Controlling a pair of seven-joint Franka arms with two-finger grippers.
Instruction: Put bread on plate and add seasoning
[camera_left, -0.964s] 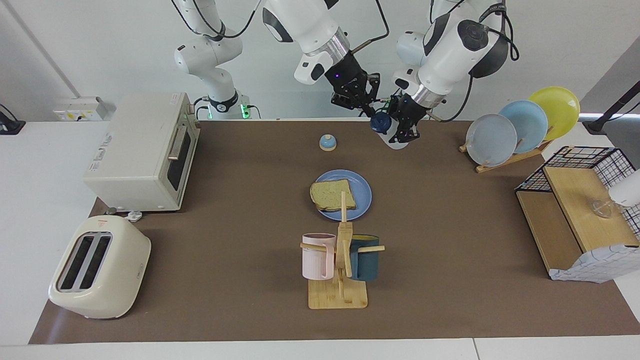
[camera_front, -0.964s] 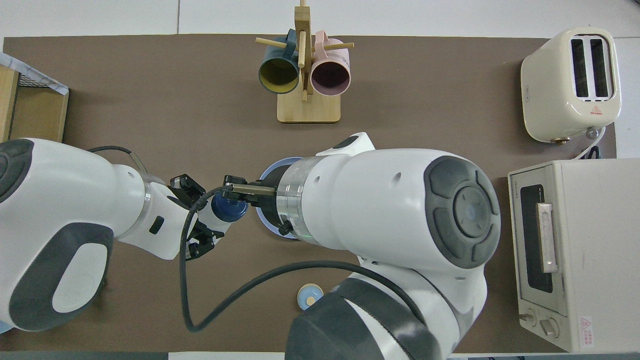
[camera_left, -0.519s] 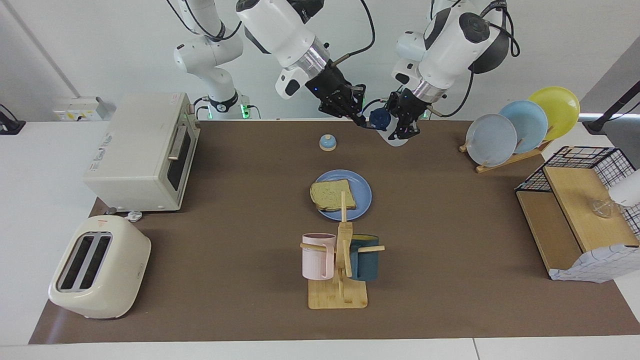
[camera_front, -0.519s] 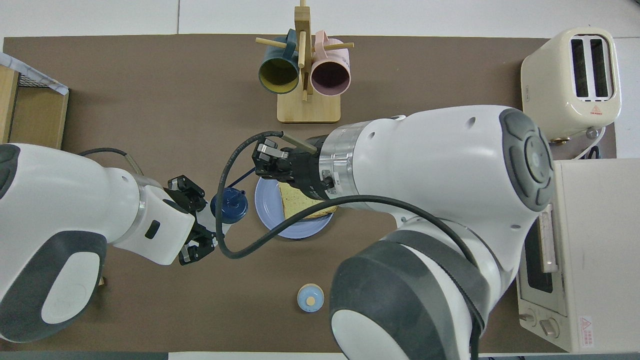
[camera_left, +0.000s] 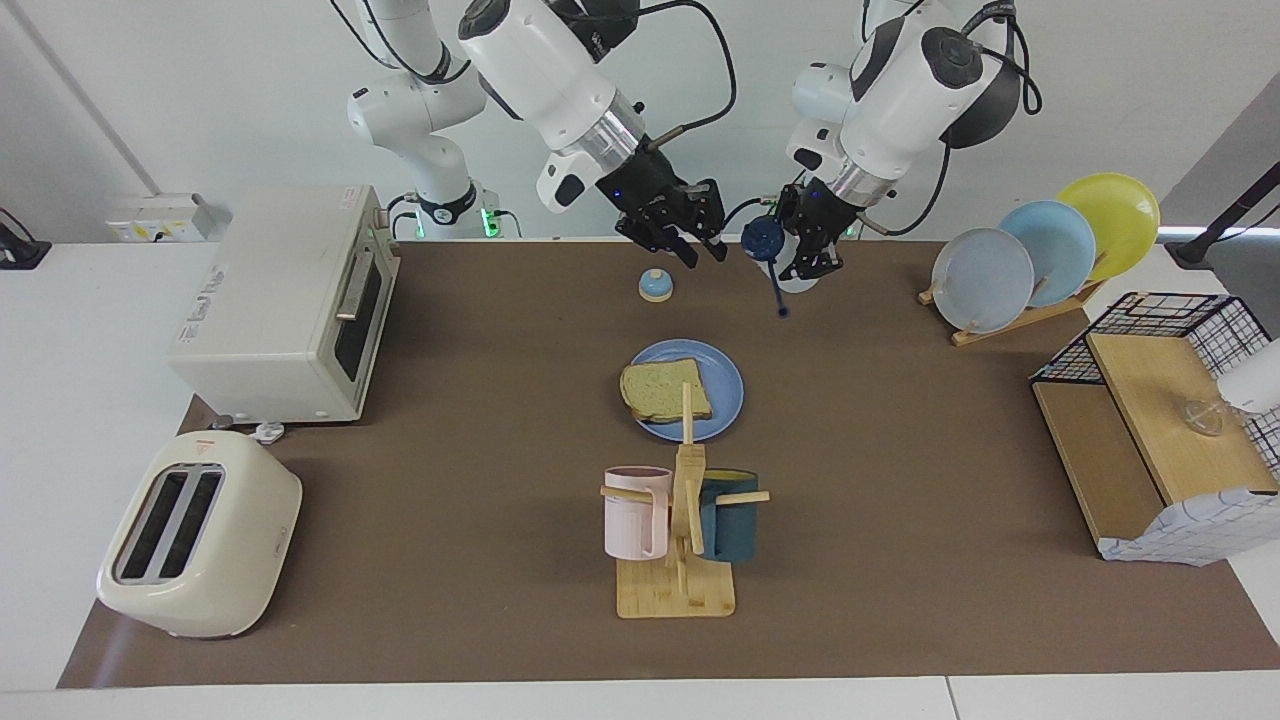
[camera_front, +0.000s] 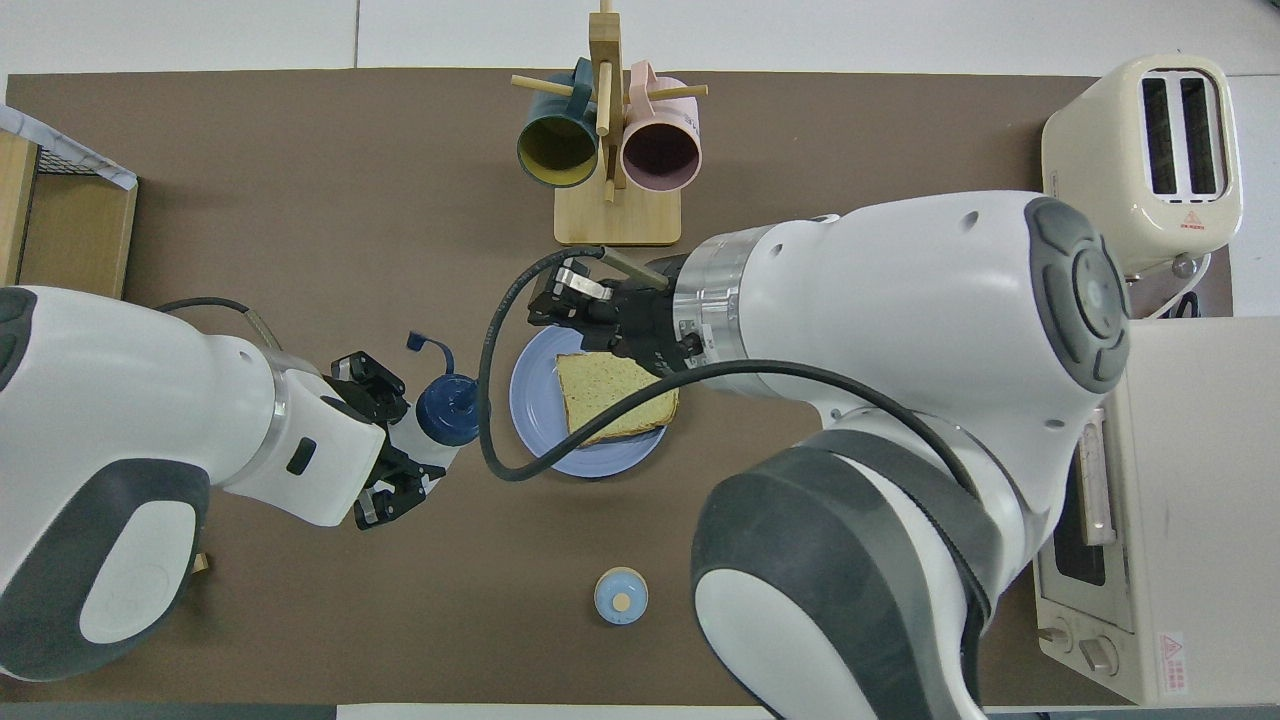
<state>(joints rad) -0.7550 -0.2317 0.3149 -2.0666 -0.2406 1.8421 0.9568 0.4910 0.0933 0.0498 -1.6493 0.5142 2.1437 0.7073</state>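
Observation:
The bread (camera_left: 660, 388) (camera_front: 612, 395) lies on the blue plate (camera_left: 725, 385) (camera_front: 530, 400) at mid-table. My left gripper (camera_left: 805, 262) (camera_front: 400, 450) is shut on the white body of the seasoning bottle (camera_left: 762, 240) (camera_front: 447, 410) and holds it tilted in the air, above the mat beside the plate, on the left arm's side. The bottle's navy flip lid hangs open on its strap. My right gripper (camera_left: 703, 255) (camera_front: 560, 300) is open and holds nothing. It is raised beside the bottle, apart from it, above the plate.
A small blue bell (camera_left: 655, 286) (camera_front: 620, 596) stands nearer to the robots than the plate. The mug rack (camera_left: 685, 530) is farther out. The toaster oven (camera_left: 290, 300) and toaster (camera_left: 195, 535) are at the right arm's end. The plate rack (camera_left: 1040, 250) and wire basket (camera_left: 1160, 420) are at the left arm's end.
My right gripper held the bottle's cap, then let go, opened and drew away. The flip lid now hangs open. The left gripper raised the bottle slightly.

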